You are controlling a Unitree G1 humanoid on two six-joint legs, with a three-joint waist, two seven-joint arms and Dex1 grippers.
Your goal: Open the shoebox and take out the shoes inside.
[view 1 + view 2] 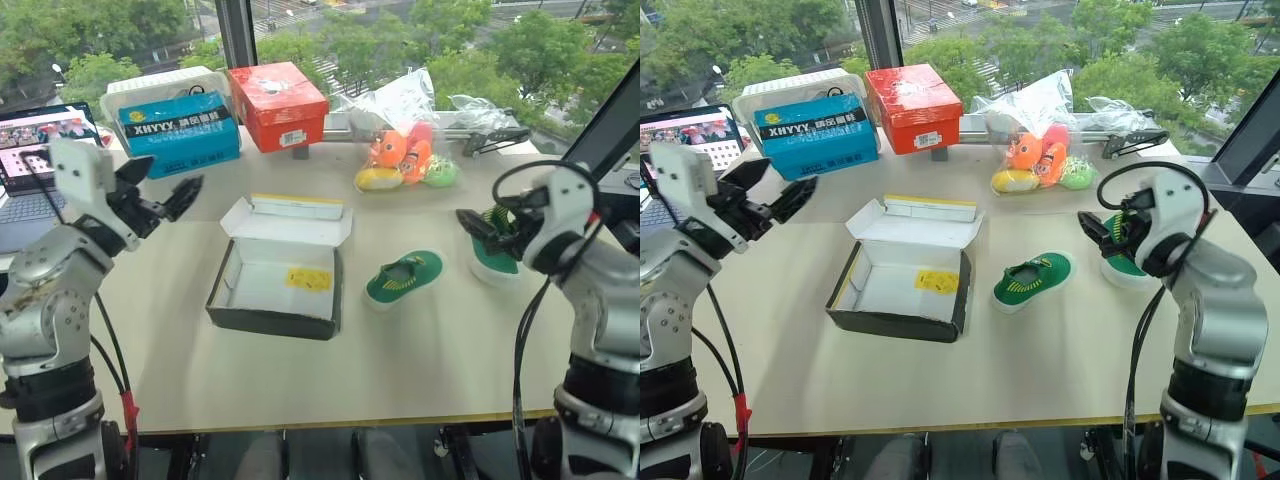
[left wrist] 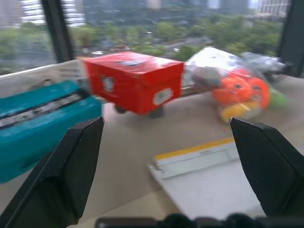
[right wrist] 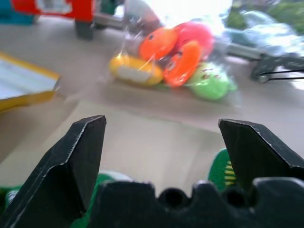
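Observation:
The shoebox [image 1: 280, 285] lies open in the middle of the table, its lid [image 1: 290, 222] folded back and its white inside holding just a yellow label. One green shoe [image 1: 403, 277] rests on the table to the right of the box. A second green shoe [image 1: 497, 258] sits further right, partly hidden behind my right gripper [image 1: 478, 228]. That gripper hovers open and empty just above the shoe. My left gripper [image 1: 162, 188] is raised left of the box, also open and empty, its fingers [image 2: 71, 175] spread wide.
A blue XHYYY box [image 1: 180, 132] and a red box [image 1: 278, 105] stand at the back by the window. A clear bag of orange and yellow toys [image 1: 405, 152] lies at the back right. A laptop [image 1: 40, 150] is at the far left.

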